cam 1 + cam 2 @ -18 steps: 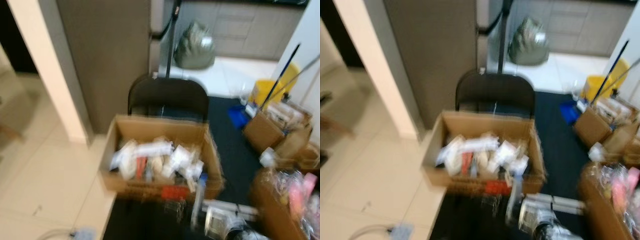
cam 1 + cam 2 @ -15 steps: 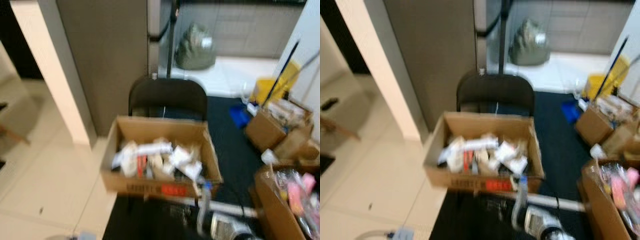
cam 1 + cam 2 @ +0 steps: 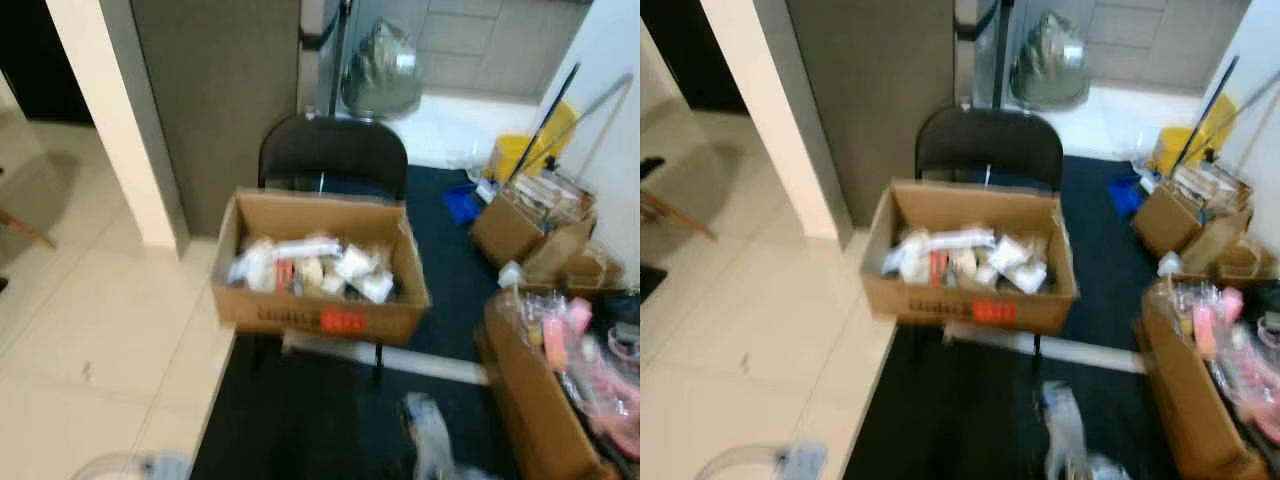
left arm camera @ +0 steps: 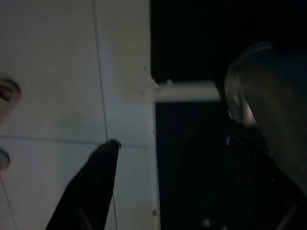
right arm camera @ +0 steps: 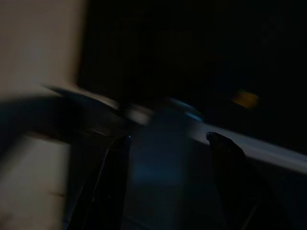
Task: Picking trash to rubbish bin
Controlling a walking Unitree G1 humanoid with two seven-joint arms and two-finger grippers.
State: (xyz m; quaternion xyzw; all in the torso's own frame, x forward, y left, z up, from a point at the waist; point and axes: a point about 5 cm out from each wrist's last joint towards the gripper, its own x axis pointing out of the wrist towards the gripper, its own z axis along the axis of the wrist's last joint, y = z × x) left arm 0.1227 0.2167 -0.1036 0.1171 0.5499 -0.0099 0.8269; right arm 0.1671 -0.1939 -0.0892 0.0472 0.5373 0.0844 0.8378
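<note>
The right gripper [image 5: 168,139] has its two black fingers [image 5: 112,182] spread around a clear plastic bottle [image 5: 160,158] with a blue cap, the bottle sitting between them as a blurred bluish column; the dimness and motion blur make it hard to tell whether the pads actually press its sides, so a firm clamp cannot be confirmed. From the head camera the same bottle [image 3: 1065,425] shows low in the frame over the dark carpet [image 3: 300,420], smeared by blur, with the gripper itself cut off at the bottom edge. Ahead of that gripper, well apart from it, an open cardboard box [image 3: 320,315] full of pale wrappers and packets [image 3: 310,265] rests on the seat of a black folding chair [image 3: 333,155], whose seat the box hides. To the gripper's right another cardboard box [image 3: 535,400] holds pink items that are too blurred to name, and part of it runs out of frame. The left gripper [image 4: 158,158] hangs over the edge where pale floor tile [image 4: 57,96] meets the dark carpet; one finger [image 4: 91,187] is plain against the tile while the other is nearly lost in shadow, and the two stand well apart with nothing between them. A rounded shiny object beside it is too dark to identify.
</note>
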